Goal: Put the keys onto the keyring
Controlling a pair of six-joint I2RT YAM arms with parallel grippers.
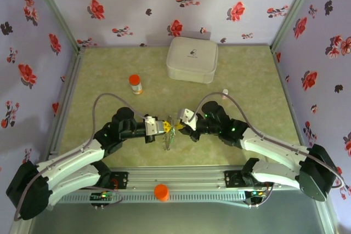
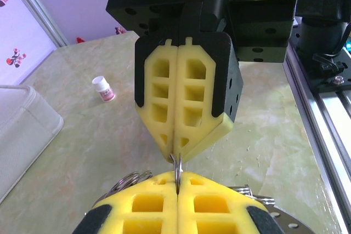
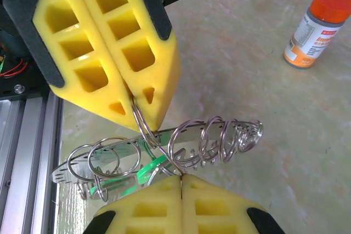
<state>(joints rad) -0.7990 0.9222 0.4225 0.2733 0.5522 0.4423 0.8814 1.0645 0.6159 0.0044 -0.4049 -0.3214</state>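
Currently both grippers meeting tip to tip, nearer arm bases than orange-capped bottle (image 1: 135,84) and to its right. Left gripper (image 3: 141,114) fingers clenched, pinching one silver wire loop of keyring (image 3: 208,138). Right gripper (image 3: 181,178) fingers pressing together, gripping same loop from opposite side. Keyring stretching between tips, coiled rings spreading sideways along flat shiny strip (image 3: 68,169). Green slivers showing under rings; whether threaded on, cannot tell. White case (image 1: 192,60) sitting beyond bottle, to its right; small white vial (image 1: 225,92) lying farther right of bottle.
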